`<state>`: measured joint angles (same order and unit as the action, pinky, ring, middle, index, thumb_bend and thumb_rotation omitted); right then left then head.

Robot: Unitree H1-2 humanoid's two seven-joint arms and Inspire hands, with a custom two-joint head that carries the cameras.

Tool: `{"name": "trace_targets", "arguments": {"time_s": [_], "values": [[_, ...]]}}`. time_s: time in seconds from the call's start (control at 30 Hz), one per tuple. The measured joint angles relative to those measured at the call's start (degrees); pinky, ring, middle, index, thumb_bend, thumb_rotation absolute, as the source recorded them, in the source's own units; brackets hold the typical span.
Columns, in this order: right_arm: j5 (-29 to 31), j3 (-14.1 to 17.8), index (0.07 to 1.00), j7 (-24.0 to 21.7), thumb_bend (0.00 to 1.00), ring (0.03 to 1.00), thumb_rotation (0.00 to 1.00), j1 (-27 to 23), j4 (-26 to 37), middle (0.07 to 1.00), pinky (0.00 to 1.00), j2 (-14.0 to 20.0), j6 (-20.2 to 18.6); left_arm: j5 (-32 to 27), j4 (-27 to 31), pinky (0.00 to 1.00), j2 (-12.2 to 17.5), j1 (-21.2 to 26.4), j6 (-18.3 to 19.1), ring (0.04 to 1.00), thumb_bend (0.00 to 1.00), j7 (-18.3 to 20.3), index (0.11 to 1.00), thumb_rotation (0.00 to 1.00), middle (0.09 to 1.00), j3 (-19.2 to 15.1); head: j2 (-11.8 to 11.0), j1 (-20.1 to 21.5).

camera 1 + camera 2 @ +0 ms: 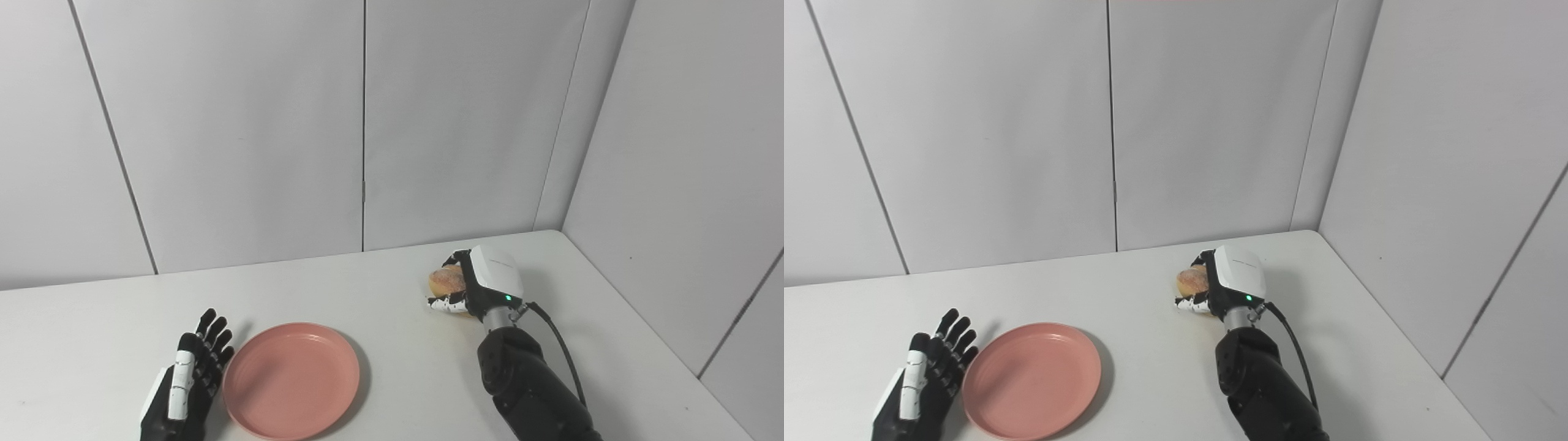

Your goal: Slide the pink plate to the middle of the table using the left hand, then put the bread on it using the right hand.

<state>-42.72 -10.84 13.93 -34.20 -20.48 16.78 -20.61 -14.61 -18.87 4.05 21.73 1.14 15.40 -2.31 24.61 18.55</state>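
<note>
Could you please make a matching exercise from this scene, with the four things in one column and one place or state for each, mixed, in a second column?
Things:
1. pink plate
2. bread
3. left hand
4. right hand

Places or states:
A. open, fingers stretched out, beside the plate's left rim
B. closed around the bread, toward the table's far right
C. flat on the table with nothing on it
D. held in a hand, its golden crust partly showing

Right pairs: 1-C, 2-D, 3-A, 4-B

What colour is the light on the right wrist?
Green, clearest in the left eye view.
</note>
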Motion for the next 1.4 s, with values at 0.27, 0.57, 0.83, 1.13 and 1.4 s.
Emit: {"name": "trace_targets", "arguments": {"time_s": [0.27,0.57,0.83,1.13,1.4], "values": [[-1.85,-0.90,0.476,-4.18,0.51,0.184,0.15,-0.03,12.50,0.266,0.13,0.45,-1.61,1.10,0.03,1.00,-0.52,-0.07,-0.42,1.000,0.94,-0.95,1.000,0.90,1.000,0.44,0.35,-2.99],[-3.22,-2.32,0.481,-8.48,0.50,0.193,0.14,0.04,20.63,0.286,0.14,-0.90,-1.89,2.14,0.13,1.00,-1.42,-0.28,-0.70,1.000,1.00,-1.89,1.000,0.87,1.000,0.88,0.97,-6.15],[-1.14,-4.05,0.478,-8.75,0.50,0.158,0.15,1.98,20.69,0.244,0.11,-1.87,2.38,2.59,1.15,1.00,-3.23,-0.88,-0.63,1.000,1.00,-3.34,1.000,0.86,1.000,1.47,1.67,-10.63],[1.15,-6.47,0.486,-12.95,0.50,0.225,0.15,2.35,20.66,0.331,0.16,-2.85,5.97,3.60,1.45,1.00,-4.92,-1.08,-0.64,1.000,1.00,-4.23,1.000,0.87,1.000,2.20,2.02,-14.76],[2.54,-8.29,0.480,-15.27,0.51,0.175,0.15,2.37,20.65,0.264,0.12,-4.72,7.33,4.57,1.64,0.98,-5.48,-1.18,-0.64,1.000,1.00,-4.51,1.000,0.87,1.000,3.29,2.55,-17.14]]}}
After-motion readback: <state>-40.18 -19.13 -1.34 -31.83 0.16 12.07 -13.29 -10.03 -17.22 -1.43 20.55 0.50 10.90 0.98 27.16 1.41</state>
